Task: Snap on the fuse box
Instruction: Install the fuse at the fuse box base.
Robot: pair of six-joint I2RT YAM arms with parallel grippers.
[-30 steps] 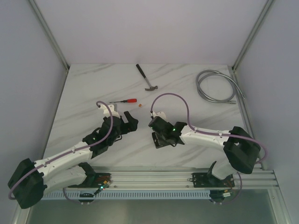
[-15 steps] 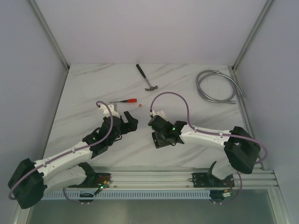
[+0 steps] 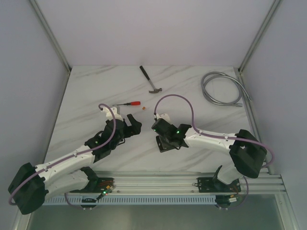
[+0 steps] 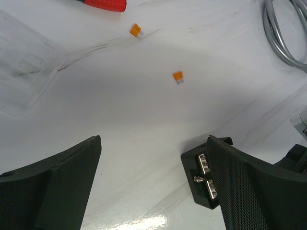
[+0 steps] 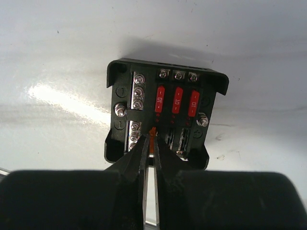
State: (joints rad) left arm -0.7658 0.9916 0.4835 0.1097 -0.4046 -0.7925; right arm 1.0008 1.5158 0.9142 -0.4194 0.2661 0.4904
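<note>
My right pincer (image 5: 153, 143) is clenched almost fully, its two black fingertips pinching a small orange fuse (image 5: 153, 132) edge-on. The tips reach down into the near row of the fuse box (image 5: 167, 122), a small black square box that lies open-faced on the table straight under them. Three red fuses (image 5: 178, 100) stand side by side in the box's far row, and silver screws line its left side.

My left pincer (image 4: 154, 143) is released, jaws spread wide and holding nothing. From its wrist view, a corner of the fuse box shows just beside the right finger (image 4: 244, 187), on the table. Two loose orange fuses (image 4: 178, 76) lie farther out, well apart from each other. A clear plastic cover (image 4: 26, 72) lies to the left.

The table (image 3: 96, 86) is white with grey marble veins, enclosed by pale walls and metal corner posts. A red-handled screwdriver (image 3: 130, 103), a hammer (image 3: 150, 80) and a coiled metal hose (image 3: 221, 88) lie toward the far side.

Both arms stretch low over the table. The left runs diagonally from the near left corner. The right bends at the near right edge and points left, so the two pincers sit near each other at mid-table.
</note>
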